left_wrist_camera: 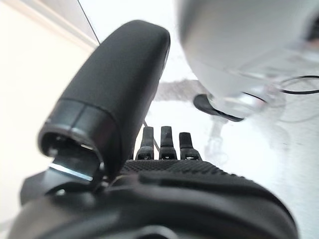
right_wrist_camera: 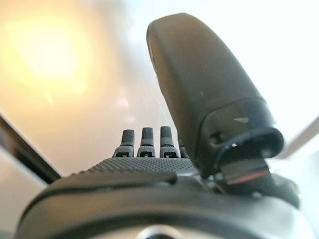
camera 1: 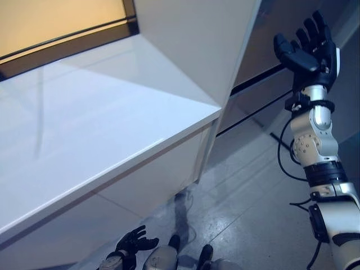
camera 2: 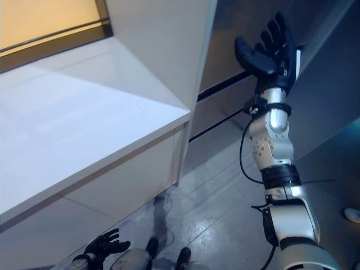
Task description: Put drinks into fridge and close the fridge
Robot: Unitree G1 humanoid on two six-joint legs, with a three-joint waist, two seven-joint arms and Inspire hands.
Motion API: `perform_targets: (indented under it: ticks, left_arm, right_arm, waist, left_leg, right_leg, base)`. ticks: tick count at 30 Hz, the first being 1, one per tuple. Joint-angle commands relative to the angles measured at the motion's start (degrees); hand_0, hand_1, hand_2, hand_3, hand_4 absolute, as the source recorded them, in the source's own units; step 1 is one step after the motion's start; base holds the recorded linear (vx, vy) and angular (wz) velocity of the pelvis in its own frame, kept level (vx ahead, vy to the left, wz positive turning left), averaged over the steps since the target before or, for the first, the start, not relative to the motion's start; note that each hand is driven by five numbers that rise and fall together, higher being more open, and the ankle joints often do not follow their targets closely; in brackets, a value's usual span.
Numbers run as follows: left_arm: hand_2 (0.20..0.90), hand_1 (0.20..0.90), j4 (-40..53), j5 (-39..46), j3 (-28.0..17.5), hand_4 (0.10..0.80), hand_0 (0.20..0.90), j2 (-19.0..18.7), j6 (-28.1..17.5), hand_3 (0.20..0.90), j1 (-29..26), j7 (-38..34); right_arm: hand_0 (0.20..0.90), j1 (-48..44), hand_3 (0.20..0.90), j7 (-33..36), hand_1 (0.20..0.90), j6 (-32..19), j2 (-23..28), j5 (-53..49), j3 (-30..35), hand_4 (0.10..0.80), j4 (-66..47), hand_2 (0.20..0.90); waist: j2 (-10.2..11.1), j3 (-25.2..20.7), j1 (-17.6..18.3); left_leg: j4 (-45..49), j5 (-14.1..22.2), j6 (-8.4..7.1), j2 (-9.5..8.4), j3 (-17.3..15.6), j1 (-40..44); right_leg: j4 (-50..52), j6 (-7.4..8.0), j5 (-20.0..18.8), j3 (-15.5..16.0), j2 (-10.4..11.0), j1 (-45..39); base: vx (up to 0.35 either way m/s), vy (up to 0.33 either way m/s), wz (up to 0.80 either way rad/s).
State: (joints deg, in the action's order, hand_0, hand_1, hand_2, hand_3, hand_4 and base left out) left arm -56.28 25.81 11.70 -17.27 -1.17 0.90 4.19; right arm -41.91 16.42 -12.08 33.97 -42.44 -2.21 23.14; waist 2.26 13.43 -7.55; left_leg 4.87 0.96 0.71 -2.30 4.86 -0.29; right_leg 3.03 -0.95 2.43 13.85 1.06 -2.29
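My right hand (camera 1: 308, 49) is raised high at the upper right, open with straight fingers, empty, in front of a dark grey panelled front (camera 1: 264, 84) with a black horizontal gap. It also shows in the right eye view (camera 2: 267, 53), beside the edge of a grey panel (camera 2: 323, 84). In the right wrist view its thumb (right_wrist_camera: 199, 94) and fingers (right_wrist_camera: 147, 142) are straight before a pale glossy surface. My left hand (camera 1: 133, 243) hangs low by the floor, open and empty. A tall white panel (camera 1: 191, 39) stands at top centre.
A long white glossy counter (camera 1: 84, 124) fills the left, its corner (camera 1: 216, 112) jutting toward the middle. A dark-framed orange-lit pane (camera 1: 56, 22) runs behind it. Grey tiled floor (camera 1: 253, 191) lies between the counter and my right arm. A small white object (camera 2: 351, 214) lies on the floor at far right.
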Motion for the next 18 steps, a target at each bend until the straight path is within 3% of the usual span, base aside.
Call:
perform_targets:
  ticks: [1, 11, 18]
  left_arm:
    - [0.900, 0.900, -2.42, -1.87, -0.61, 0.800, 0.900, -1.55, -1.26, 0.900, -0.18, -0.41]
    - [0.900, 0.900, -4.31, -1.48, -4.82, 0.800, 0.900, 0.40, -2.92, 0.900, 3.02, 1.05]
    - [0.900, 0.900, -3.75, 1.34, -6.11, 0.800, 0.900, 1.10, -3.15, 0.900, 3.07, 3.95]
  right_arm:
    - [0.900, 1.58, 0.900, 1.80, 0.900, -4.75, 5.05, 2.99, 3.57, 0.800, -4.06, 0.900]
    - [0.900, 27.94, 0.900, -10.03, 0.900, 2.45, -3.22, -3.01, 9.62, 0.800, -3.85, 0.900]
    - [0.900, 38.23, 0.900, -15.98, 0.900, 6.92, -11.15, 1.22, 3.36, 0.800, 11.74, 0.900]
  waist:
    - [-0.63, -5.47, 2.20]
    - [-0.46, -7.72, 6.12]
    - [0.41, -7.20, 7.50]
  left_leg:
    - [-2.54, 5.91, 4.20, -2.85, -4.95, 3.76]
    - [-6.72, 4.91, 3.11, -1.81, -8.73, 6.49]
    - [-9.87, 3.02, 1.70, -0.21, -11.57, 5.96]
  right_leg:
    - [-1.67, -0.31, 2.48, -3.55, -1.35, -2.11]
    - [-6.57, -0.28, 1.11, -4.62, -2.42, -4.40]
    - [-8.03, -0.17, 0.27, -3.65, -2.94, -3.61]
  base:
    - [-0.024, -0.074, -0.20]
    - [-0.011, -0.090, -0.21]
    - [-0.071, -0.097, -0.09]
